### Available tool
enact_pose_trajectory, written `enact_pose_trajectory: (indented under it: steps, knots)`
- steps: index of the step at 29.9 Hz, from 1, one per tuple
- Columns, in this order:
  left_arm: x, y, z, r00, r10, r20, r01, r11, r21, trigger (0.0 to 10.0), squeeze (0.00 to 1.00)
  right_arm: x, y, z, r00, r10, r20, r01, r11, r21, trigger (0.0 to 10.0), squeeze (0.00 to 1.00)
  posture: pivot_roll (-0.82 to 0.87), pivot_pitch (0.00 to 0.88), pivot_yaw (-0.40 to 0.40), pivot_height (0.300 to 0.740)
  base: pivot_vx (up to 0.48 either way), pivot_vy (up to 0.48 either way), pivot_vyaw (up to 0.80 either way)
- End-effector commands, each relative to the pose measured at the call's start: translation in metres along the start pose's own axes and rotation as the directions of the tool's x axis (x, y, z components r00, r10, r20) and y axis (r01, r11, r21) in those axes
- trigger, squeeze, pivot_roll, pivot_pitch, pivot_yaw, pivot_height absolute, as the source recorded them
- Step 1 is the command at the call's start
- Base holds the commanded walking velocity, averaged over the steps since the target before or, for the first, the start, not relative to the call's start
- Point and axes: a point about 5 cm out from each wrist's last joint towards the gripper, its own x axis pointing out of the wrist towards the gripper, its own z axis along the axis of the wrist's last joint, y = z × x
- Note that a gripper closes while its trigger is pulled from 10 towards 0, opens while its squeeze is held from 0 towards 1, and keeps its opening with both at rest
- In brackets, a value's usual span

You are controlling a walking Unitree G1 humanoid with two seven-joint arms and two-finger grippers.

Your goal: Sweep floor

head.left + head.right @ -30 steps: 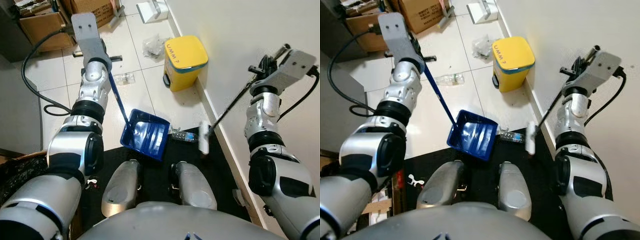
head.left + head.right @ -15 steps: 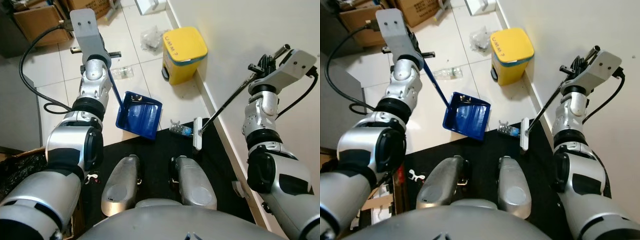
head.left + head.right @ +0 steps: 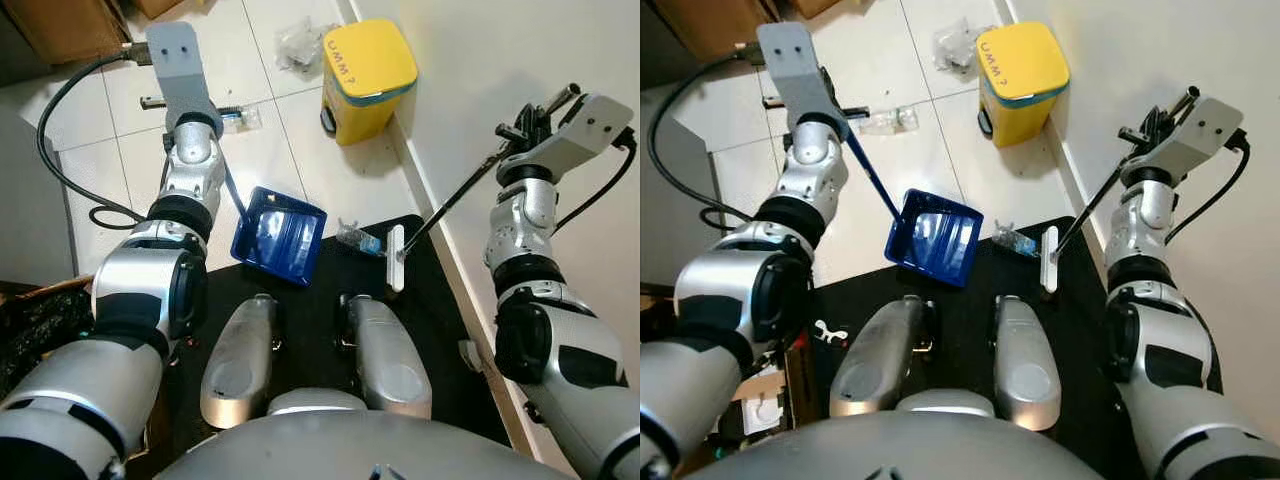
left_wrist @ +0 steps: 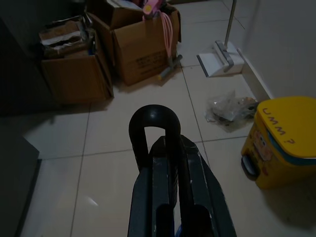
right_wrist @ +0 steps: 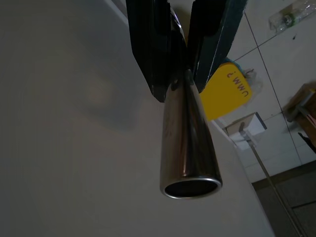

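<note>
Reading "UMM?": yellow bin [image 3: 368, 64]

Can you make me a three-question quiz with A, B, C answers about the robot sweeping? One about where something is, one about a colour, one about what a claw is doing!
1. Where is the small plastic bottle?
A. inside the bin
B. between dustpan and broom head
C. on a box

2. What colour is the dustpan?
A. blue
B. red
C. green

3. What is the right claw doing?
A. hanging open
B. pinching a cloth
C. gripping the broom handle

Answers: 1 B, it lies beside the white broom head. 2 A, the pan is plainly blue. 3 C, its fingers clamp the metal tube.
</note>
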Motion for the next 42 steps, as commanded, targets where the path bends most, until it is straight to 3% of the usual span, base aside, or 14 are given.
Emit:
enact_pose_trajectory:
  steps: [1, 9, 18, 25, 31, 42]
  knots:
    - [-0.005, -0.001, -0.013, 0.999, -0.001, -0.039, 0.002, 0.999, 0.032, 10.0, 0.00, 0.004, -0.004, 0.010, 0.999, 0.003, 0.043, -0.001, 1.000, -0.030, 10.0, 0.00, -0.01, 0.216, -0.037, 0.740, 0.000, 0.000, 0.00]
    - [-0.002, 0.007, -0.002, 0.998, 0.059, 0.033, -0.057, 0.997, -0.044, 10.0, 0.00, 0.011, -0.005, 0.021, 0.998, 0.017, 0.064, -0.014, 0.998, -0.061, 10.0, 0.00, 0.00, 0.227, -0.049, 0.740, 0.000, 0.000, 0.00]
    - [0.000, 0.007, 0.005, 0.995, 0.079, 0.052, -0.076, 0.995, -0.069, 10.0, 0.00, 0.014, 0.006, 0.017, 0.998, 0.053, 0.025, -0.052, 0.997, -0.049, 10.0, 0.00, -0.01, 0.233, -0.056, 0.740, 0.000, 0.000, 0.00]
    - [-0.003, -0.014, 0.011, 0.995, 0.005, 0.099, 0.000, 0.999, -0.053, 10.0, 0.00, 0.014, 0.009, 0.012, 0.999, 0.049, 0.003, -0.049, 0.998, -0.031, 10.0, 0.00, -0.01, 0.231, -0.046, 0.740, 0.000, 0.000, 0.00]
    - [-0.001, -0.019, 0.021, 0.990, -0.015, 0.139, 0.023, 0.998, -0.054, 10.0, 0.00, 0.013, 0.008, 0.011, 0.999, 0.042, -0.003, -0.042, 0.999, -0.026, 10.0, 0.00, 0.00, 0.230, -0.039, 0.740, 0.000, 0.000, 0.00]
    - [-0.019, -0.047, -0.003, 0.993, -0.091, 0.078, 0.095, 0.994, -0.049, 10.0, 0.00, 0.016, 0.017, 0.011, 0.998, 0.065, -0.018, -0.065, 0.998, -0.003, 10.0, 0.00, 0.01, 0.233, -0.044, 0.740, 0.000, 0.000, 0.00]
